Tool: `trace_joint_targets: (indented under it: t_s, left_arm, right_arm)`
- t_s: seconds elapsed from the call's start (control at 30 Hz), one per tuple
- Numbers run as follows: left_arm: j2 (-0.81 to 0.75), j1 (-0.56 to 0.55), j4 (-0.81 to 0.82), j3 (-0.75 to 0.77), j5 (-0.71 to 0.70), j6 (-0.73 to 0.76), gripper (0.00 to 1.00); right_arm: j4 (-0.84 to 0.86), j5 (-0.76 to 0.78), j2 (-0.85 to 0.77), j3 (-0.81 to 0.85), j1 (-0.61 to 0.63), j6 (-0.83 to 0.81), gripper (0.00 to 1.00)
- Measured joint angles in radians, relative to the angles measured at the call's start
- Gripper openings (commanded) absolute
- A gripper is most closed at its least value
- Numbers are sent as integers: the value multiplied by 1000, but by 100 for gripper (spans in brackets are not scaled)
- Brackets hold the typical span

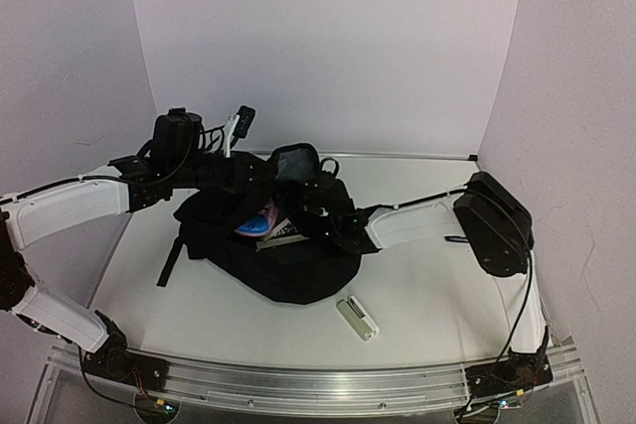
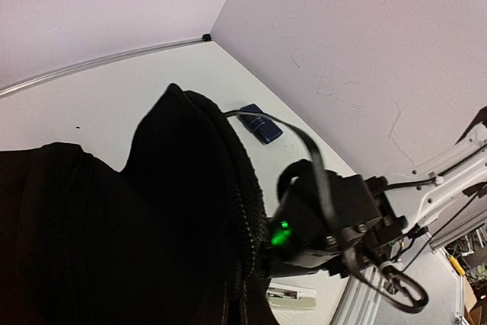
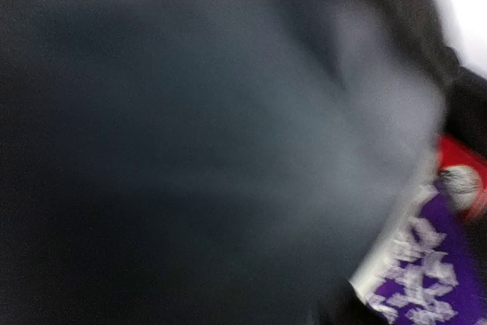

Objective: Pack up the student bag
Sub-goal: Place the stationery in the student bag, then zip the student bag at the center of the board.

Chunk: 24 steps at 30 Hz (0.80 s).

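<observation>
Jaws: left gripper (image 1: 263, 174) clenched on rim of student bag (image 1: 298, 275), holding its mouth open mid-table; right gripper (image 1: 316, 211) buried inside above purple book (image 3: 434, 272), can't tell its state. Risk: its fingers snag lining on exit, yanking fabric out of left's pinch

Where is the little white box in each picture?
Top view: the white box lies on the table, just in front of the black backpack.
Left wrist view: white box at the bottom edge, right of the backpack.
Right wrist view: not in it; mostly dark blur.
Shared landmark: the backpack.
</observation>
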Motion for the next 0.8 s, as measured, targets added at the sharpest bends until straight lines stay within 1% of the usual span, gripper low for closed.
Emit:
trace_joint_targets:
  t_s: [0.13,0.17,0.2,0.27,0.4,0.47,0.57,0.63,0.7,0.73,0.8]
  left_arm:
    - [-4,0,-9,-7,-18,-3,0]
    - [-4,0,-10,-13,-9,0,2]
    - [-4,0,-14,-18,9,4,6]
    - [-3,0,-33,-21,64,16,19]
    - [21,-5,-82,-10,197,47,45]
    - [49,-17,-142,8,257,69,58]
    - [82,-40,-222,18,333,78,72]
    - [81,-49,-255,14,360,58,83]
    - [65,-50,-272,3,345,36,88]
    - [52,-49,-279,-4,324,17,90]
    - [17,-33,-308,-18,251,-31,93]
  right_arm:
    - [-21,36,-200,-209,0,-52,88]
    - [-32,57,-260,-256,0,-63,90]
    - [-48,81,-327,-307,-1,-78,91]
    - [-81,128,-443,-379,-3,-101,93]
    - [-134,190,-586,-450,-48,-155,96]
    - [-160,192,-606,-459,-94,-193,98]
    - [-208,160,-608,-459,-179,-273,98]
    - [-262,131,-600,-437,-225,-340,98]
    - [-309,89,-564,-373,-249,-412,98]
    - [-328,62,-542,-335,-253,-446,98]
    - [-361,-16,-485,-251,-250,-512,97]
